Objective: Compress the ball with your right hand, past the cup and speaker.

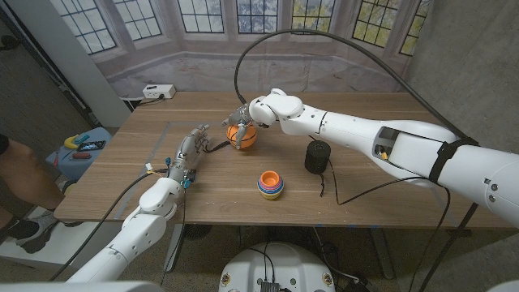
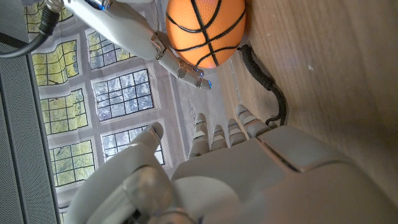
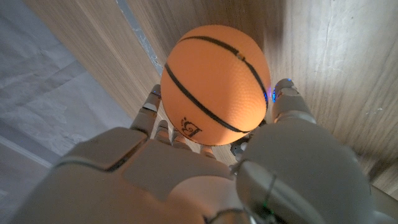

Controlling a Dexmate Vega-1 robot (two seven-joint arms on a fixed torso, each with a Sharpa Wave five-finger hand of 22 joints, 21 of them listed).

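An orange ball (image 1: 243, 136) with black basketball lines sits on the wooden table (image 1: 381, 174), far of centre. My right hand (image 1: 258, 113) reaches over from the right and is open around it. In the right wrist view, fingers (image 3: 149, 115) lie on one side of the ball (image 3: 214, 84) and the thumb (image 3: 287, 102) on the other. The black speaker (image 1: 317, 156) and the stacked coloured cup (image 1: 271, 183) stand nearer, under the right arm. My left hand (image 1: 191, 152) is left of the ball, fingers straight and apart, holding nothing. The left wrist view shows the ball (image 2: 205, 31) with right fingertips (image 2: 180, 65) against it.
A black cable (image 1: 334, 185) trails from the speaker toward the near edge. Another cable (image 2: 273, 93) lies beside the ball. A white power strip (image 1: 158, 92) sits at the far left corner. A person's leg (image 1: 24, 174) and a blue bin (image 1: 81, 150) are off the table's left side.
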